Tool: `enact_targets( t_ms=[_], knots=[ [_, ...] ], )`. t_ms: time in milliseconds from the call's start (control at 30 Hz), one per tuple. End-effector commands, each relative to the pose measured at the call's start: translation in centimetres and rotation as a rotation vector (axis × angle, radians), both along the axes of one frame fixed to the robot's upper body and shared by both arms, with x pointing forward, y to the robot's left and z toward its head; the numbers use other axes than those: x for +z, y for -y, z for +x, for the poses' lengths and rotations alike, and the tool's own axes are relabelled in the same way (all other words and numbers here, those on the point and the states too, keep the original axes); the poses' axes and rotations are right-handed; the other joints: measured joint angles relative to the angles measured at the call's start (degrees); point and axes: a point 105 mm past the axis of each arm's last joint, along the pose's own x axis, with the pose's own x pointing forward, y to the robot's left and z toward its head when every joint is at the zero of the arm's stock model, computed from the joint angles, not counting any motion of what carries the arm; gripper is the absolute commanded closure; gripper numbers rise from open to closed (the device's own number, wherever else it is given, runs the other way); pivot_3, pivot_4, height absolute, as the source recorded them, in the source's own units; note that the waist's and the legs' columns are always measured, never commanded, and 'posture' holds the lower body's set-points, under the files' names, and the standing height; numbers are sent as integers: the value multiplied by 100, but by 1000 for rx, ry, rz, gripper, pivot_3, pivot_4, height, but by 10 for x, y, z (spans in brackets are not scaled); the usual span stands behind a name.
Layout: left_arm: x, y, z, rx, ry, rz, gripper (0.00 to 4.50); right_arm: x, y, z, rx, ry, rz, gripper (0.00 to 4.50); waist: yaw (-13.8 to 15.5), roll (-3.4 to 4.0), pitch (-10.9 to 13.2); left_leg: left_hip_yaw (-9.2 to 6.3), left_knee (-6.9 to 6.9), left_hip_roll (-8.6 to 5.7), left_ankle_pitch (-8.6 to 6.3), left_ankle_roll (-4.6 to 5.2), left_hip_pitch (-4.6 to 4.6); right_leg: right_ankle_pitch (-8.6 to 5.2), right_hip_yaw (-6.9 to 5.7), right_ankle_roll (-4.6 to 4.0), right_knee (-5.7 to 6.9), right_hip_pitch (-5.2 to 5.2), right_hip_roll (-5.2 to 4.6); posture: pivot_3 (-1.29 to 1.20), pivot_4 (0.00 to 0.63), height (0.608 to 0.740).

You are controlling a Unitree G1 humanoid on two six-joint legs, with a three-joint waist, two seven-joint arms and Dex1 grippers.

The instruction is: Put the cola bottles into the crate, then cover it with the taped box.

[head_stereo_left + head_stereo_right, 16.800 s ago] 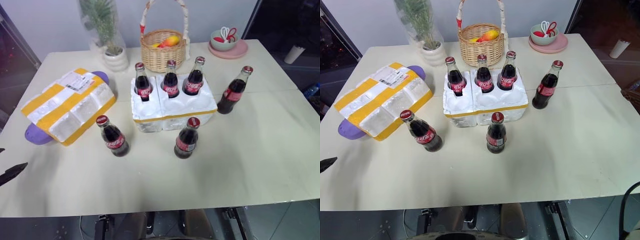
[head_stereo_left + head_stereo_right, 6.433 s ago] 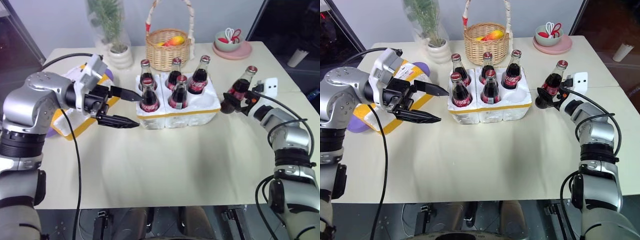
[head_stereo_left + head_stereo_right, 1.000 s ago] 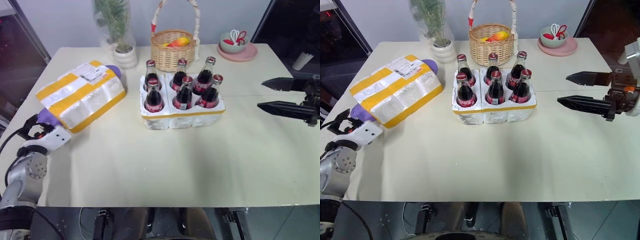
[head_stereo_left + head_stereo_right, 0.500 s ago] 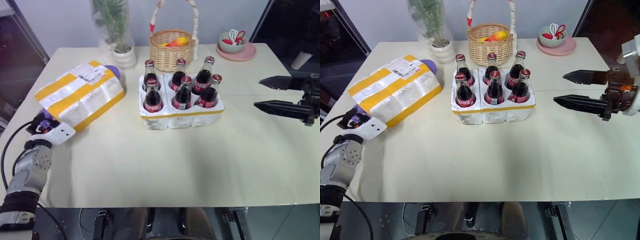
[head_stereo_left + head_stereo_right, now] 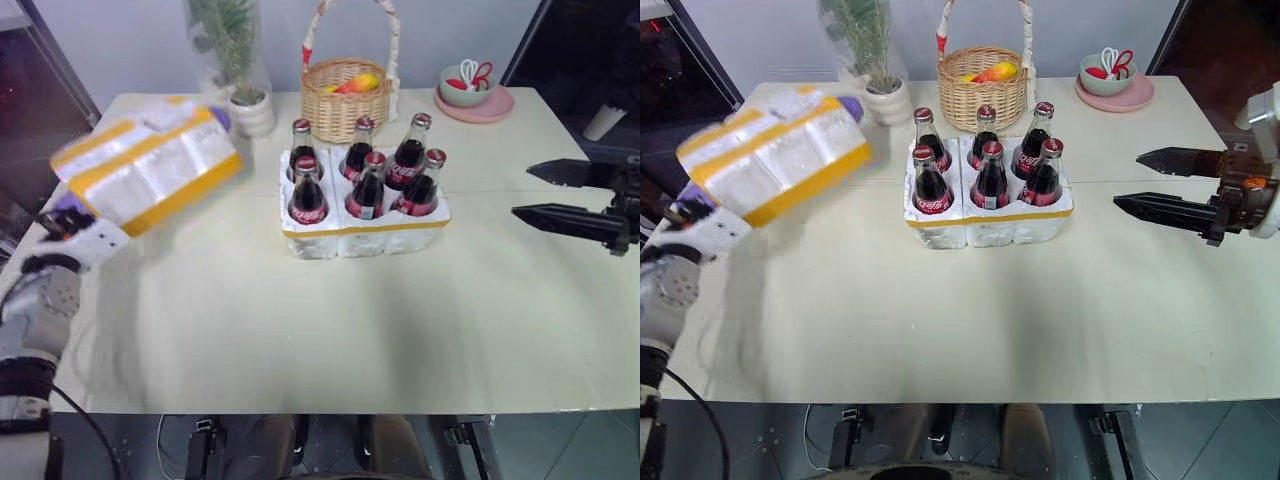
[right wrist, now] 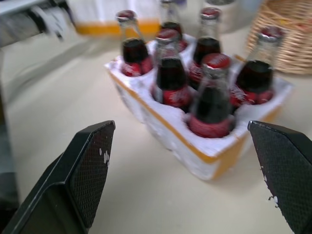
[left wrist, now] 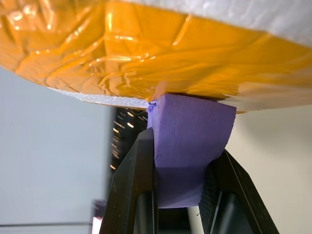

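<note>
The cola bottles (image 5: 989, 172) wear red labels with white script, too small to read.

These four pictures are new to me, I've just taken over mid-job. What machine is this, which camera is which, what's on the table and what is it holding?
It is a two-armed humanoid robot. The two wide pictures come from its head, looking down over the table. The other two come from cameras on its wrists, looking along each end effector's black fingers.

On the table stands the crate, with all six cola bottles in its holes. Behind it are a wicker basket with fruit, a potted plant and a pink plate carrying a bowl.

The left end effector is shut on the purple piece attached to the taped box, which hangs above the table at the left. The right end effector is open and empty, at the crate's right.
</note>
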Motion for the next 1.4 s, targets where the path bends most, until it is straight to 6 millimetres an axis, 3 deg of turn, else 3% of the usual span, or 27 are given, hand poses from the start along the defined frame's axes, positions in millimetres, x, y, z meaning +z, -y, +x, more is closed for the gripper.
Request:
enact_targets(
  t_ms=[33, 133, 233, 333, 567, 900, 1100, 1367, 1400],
  knots=[
    [67, 22, 4, -158, 144, 10, 4045, 15, 2, -4, -7, 69, -12, 0, -5, 1, 0, 0, -1, -2, 0, 1, 0, 0, 0, 0, 0, 0, -1, 0, 150, 740],
    [105, 61, 10, -365, 158, 39, 4045, 11, 1, -1, -2, 65, -18, 0, -8, 1, 0, 0, 0, -3, 2, 2, -1, 0, -1, 0, 0, 0, -1, 0, 150, 740],
    [126, 106, 14, -542, 111, 99, 4045, 10, -1, 3, 3, 65, -18, 0, -20, 1, 0, 1, 1, -5, 3, 4, -1, 1, 0, 1, 0, 1, -2, 0, 150, 740],
    [135, 146, 17, -646, 65, 172, 4045, 10, -2, 7, 5, 69, -17, 0, -32, 1, 0, 3, 3, -5, 6, 6, 0, 1, 0, 2, 5, 0, -1, 0, 150, 740],
    [127, 204, 22, -699, -41, 264, 4045, 4, -2, 8, 5, 62, -4, 0, -27, 1, 0, 6, 4, -4, 13, 0, -1, 1, 1, 2, 11, -2, 3, 0, 150, 740],
    [113, 250, 19, -769, -55, 338, 4045, 5, 0, 5, -16, 73, 18, 0, -17, -3, 2, 7, 18, -5, 17, -5, -2, 2, 1, 3, 16, 1, 3, 0, 150, 740],
    [107, 243, 16, -728, -78, 452, 4045, 8, -3, 4, -27, 83, 19, 0, -22, -2, 1, 7, 15, -4, 21, -12, -1, 2, 1, 3, 16, 0, 4, 0, 150, 740],
    [85, 239, 11, -741, -135, 496, 178, 5, -6, 5, -37, 79, 26, 0, -10, -1, 1, 6, 17, -5, 19, -9, -1, 2, 1, 3, 16, 2, 2, 0, 150, 740],
    [85, 237, 11, -736, -137, 492, 75, 4, -6, 6, -38, 78, 26, 0, -12, -1, 1, 6, 17, -5, 19, -9, 0, 2, 1, 3, 16, 2, 2, 0, 150, 740]
  ],
)
